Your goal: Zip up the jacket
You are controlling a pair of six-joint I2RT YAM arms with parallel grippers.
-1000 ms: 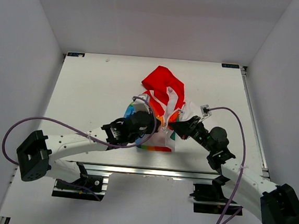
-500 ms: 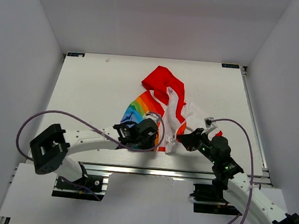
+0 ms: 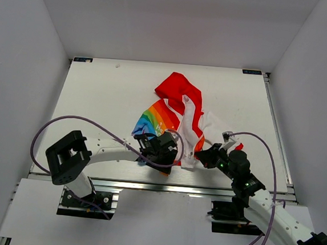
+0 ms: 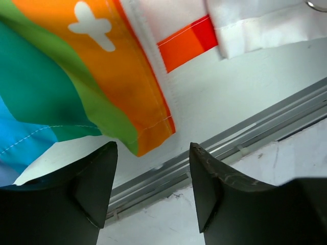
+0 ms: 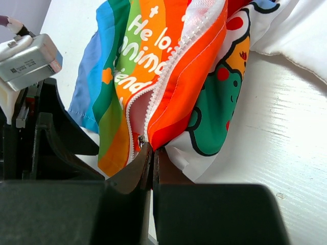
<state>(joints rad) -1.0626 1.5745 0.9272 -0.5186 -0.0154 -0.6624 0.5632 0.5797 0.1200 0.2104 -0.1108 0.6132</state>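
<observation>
The jacket (image 3: 175,115) lies in the middle of the table, red hood (image 3: 178,89) farthest away, rainbow panel on the left and white cartoon panel on the right. My right gripper (image 5: 153,153) is shut on the jacket's bottom hem, right at the foot of the white zipper (image 5: 168,66), beside the metal slider (image 5: 140,139). The zipper is still parted near the bottom. At the rainbow panel's lower corner (image 4: 148,132), my left gripper (image 4: 153,158) is open, with nothing between its fingers (image 4: 97,184). From above, both grippers (image 3: 159,155) (image 3: 198,156) sit at the jacket's near edge.
An aluminium rail (image 4: 245,132) runs along the table's near edge just below the jacket's hem (image 3: 163,187). White walls close in the table on the left, right and back. Purple cables (image 3: 94,131) loop over both arms.
The left gripper has opened and let go of the rainbow hem. Both arms have drawn back toward the near edge, pulling the jacket's front out flatter.
</observation>
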